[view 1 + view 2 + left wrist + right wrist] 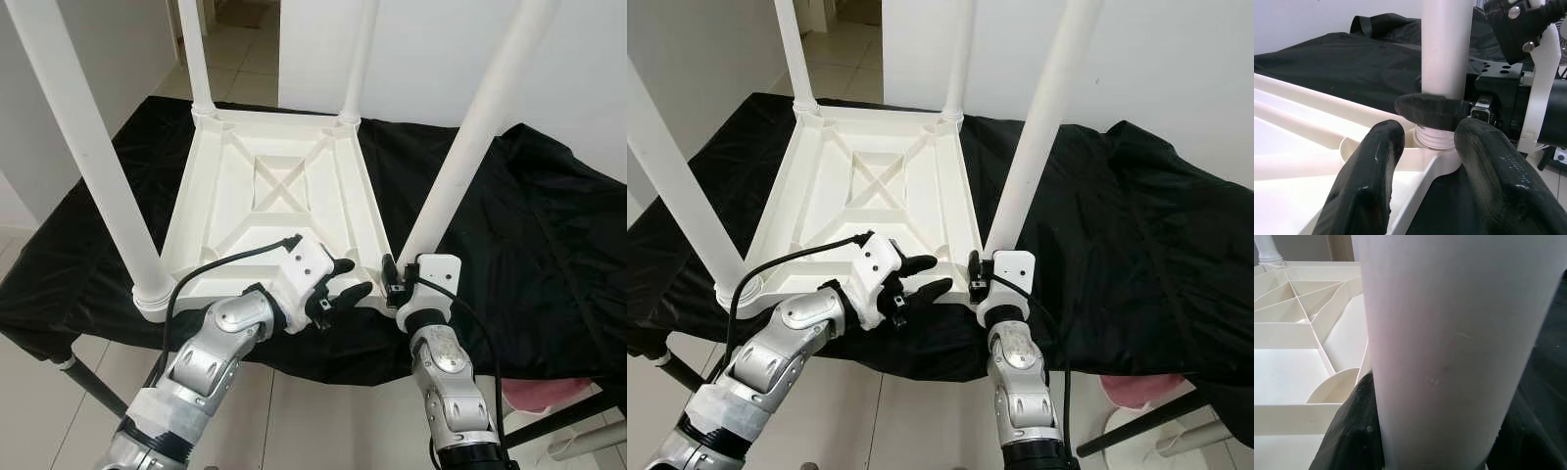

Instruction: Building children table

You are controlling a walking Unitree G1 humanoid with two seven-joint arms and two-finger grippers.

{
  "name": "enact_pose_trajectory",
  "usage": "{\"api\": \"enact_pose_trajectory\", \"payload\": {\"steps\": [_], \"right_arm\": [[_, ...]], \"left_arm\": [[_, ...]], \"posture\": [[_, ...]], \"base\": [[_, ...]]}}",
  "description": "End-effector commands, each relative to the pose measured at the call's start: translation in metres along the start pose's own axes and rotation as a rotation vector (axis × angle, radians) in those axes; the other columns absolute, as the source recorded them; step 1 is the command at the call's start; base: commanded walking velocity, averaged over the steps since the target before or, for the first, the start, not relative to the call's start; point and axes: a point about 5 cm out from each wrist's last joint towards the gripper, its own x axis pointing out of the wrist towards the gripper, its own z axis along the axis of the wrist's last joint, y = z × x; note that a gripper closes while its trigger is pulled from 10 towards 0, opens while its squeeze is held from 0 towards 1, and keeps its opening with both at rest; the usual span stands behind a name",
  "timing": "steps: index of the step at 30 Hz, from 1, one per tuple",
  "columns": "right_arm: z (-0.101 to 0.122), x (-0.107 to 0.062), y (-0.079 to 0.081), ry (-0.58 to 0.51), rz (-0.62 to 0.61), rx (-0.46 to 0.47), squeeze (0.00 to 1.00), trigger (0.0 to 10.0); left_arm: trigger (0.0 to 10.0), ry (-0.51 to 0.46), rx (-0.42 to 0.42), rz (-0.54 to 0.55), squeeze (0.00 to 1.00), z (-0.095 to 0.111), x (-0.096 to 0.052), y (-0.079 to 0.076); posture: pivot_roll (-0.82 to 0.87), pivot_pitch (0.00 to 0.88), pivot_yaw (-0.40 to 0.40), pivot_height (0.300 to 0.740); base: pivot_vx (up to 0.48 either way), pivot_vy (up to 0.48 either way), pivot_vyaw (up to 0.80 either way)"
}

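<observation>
Upturned white children's table (265, 186) on the black-draped table (549, 245), three legs seated, near-right leg (460, 166) at its corner socket with thread showing. Right tool (400, 281) clamped round that leg's base; left tool (343, 292) parted, empty, just beside. Better to keep the leg plumb while twisting, steadying the rim to avoid cross-threading.
</observation>
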Motion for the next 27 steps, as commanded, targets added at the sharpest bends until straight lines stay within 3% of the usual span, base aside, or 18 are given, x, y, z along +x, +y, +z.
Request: {"api": "enact_pose_trajectory", "payload": {"steps": [1,6,7,8,16,22,23,27], "right_arm": [[-0.012,-0.001,-0.003,0.067,-0.037,-0.008,0.00,10.0],[-0.009,0.000,0.009,0.052,0.008,-0.002,0.00,10.0],[-0.008,0.000,0.010,0.048,0.014,-0.002,0.56,10.0],[-0.007,0.000,0.010,0.035,0.020,-0.005,1.00,10.0],[0.000,-0.003,0.001,-0.011,0.060,-0.005,1.00,10.0],[0.001,-0.011,-0.006,-0.027,0.161,0.016,1.00,10.0],[0.001,-0.013,-0.010,-0.036,0.204,0.003,0.00,10.0],[0.002,-0.015,-0.021,-0.045,0.299,-0.021,0.00,10.0]], "left_arm": [[10.0,-0.002,0.007,0.008,0.00,0.003,0.003,0.003],[10.0,-0.010,0.013,0.032,0.00,0.005,0.004,0.010],[10.0,-0.010,0.015,0.037,0.00,0.005,0.005,0.011],[10.0,-0.009,0.018,0.040,0.00,0.005,0.005,0.012],[10.0,-0.005,0.026,0.036,0.00,0.005,0.005,0.013],[10.0,0.002,0.019,0.016,0.00,0.003,0.002,0.012],[10.0,0.007,0.017,-0.001,0.00,0.002,0.000,0.011],[10.0,0.018,0.010,-0.043,0.00,0.000,-0.004,0.010]], "posture": [[-0.01,0.000,-0.051,0.740],[-0.01,0.000,-0.046,0.740],[-0.01,0.000,-0.044,0.740],[-0.01,0.000,-0.044,0.740],[-0.01,0.000,-0.041,0.740],[-0.02,0.000,-0.035,0.740],[-0.01,0.000,-0.033,0.740],[-0.02,0.000,-0.031,0.740]], "base": [[0.000,0.000,0.00],[0.000,0.000,0.00],[0.000,0.000,0.00],[0.000,0.000,0.00],[0.000,0.000,0.00],[0.000,0.000,0.00],[0.000,0.000,0.00],[0.000,0.000,0.00]]}}
